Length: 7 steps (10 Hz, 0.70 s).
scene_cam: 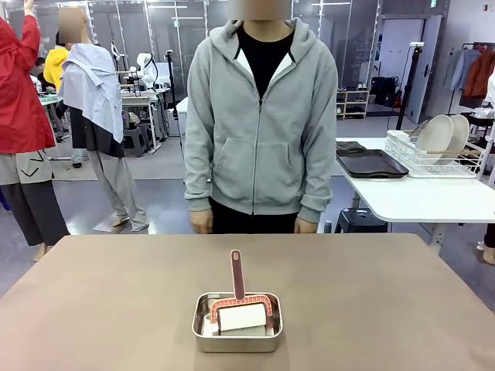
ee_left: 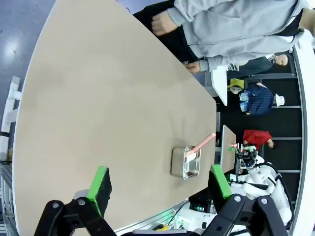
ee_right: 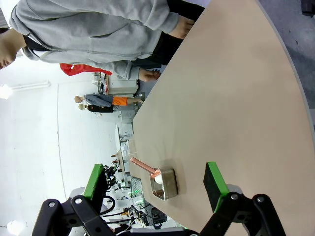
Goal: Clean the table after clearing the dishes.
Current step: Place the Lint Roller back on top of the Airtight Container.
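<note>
Up close, the left hand (ee_left: 160, 189) hangs above the worktop (ee_left: 108, 113) with its jaws spread wide and nothing between them; its green pads (ee_left: 100, 183) stand well apart over bare surface near the robot's edge. The right hand (ee_right: 155, 184) is likewise spread wide and empty, green pads (ee_right: 215, 181) on either side of open air, looking down the length of the worktop (ee_right: 226, 88).

Beyond both hands, near the robot's edge and about midway across, sits a shiny rectangular steel pan (scene_cam: 237, 321). Inside it lies a lint-roller-like cleaning tool with a white roll (scene_cam: 243, 317) under a salmon-pink hood, and its reddish-brown handle (scene_cam: 237, 273) sticks out over the pan's far rim toward the person. The same pan (ee_left: 185, 162) shows between the left hand's fingers, and again as a small pan (ee_right: 165, 184) between the right hand's fingers.

The worktop (scene_cam: 116, 301) itself is a wide, matte taupe-brown slab, plain and smooth, with rounded corners and an even tone; no marks are discernible on it.

At the far edge stands a person in a grey zip hoodie (scene_cam: 261, 124), arms hanging, hands at the worktop's edge. Behind, to the right, a smaller white table (scene_cam: 425, 197) carries a dark tray (scene_cam: 370, 163) and a white wire rack with white plates (scene_cam: 442, 135) standing on edge.
</note>
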Each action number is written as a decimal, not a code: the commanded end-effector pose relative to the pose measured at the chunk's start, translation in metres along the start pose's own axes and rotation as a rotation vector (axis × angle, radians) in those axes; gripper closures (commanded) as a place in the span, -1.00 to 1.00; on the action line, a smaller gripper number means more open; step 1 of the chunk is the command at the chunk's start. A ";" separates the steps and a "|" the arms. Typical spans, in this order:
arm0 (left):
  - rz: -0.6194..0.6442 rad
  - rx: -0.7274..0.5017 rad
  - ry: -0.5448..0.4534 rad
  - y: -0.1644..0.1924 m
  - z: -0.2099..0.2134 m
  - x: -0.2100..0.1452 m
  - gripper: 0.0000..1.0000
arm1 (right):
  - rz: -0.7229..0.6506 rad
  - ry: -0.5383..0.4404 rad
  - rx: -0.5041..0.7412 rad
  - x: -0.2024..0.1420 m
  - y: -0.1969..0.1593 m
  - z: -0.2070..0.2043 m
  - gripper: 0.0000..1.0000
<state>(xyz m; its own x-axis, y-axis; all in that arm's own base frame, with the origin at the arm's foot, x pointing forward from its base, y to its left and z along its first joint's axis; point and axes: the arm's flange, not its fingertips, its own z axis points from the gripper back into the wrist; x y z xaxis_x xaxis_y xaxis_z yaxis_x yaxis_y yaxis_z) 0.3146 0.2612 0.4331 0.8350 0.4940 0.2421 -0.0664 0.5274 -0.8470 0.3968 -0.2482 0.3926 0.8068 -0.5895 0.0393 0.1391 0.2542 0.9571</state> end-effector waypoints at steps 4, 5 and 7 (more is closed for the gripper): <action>0.013 -0.012 -0.002 -0.004 0.003 -0.001 -1.00 | -0.003 0.011 -0.002 -0.003 0.003 0.002 -1.00; 0.013 -0.012 -0.002 -0.004 0.003 -0.001 -1.00 | -0.003 0.011 -0.002 -0.003 0.003 0.002 -1.00; 0.013 -0.012 -0.002 -0.004 0.003 -0.001 -1.00 | -0.003 0.011 -0.002 -0.003 0.003 0.002 -1.00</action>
<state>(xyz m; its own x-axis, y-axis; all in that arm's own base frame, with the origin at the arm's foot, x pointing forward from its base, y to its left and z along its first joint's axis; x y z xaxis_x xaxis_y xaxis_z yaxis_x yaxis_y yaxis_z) 0.3146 0.2612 0.4332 0.8350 0.4942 0.2421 -0.0665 0.5273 -0.8471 0.3968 -0.2482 0.3926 0.8068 -0.5895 0.0393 0.1391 0.2542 0.9571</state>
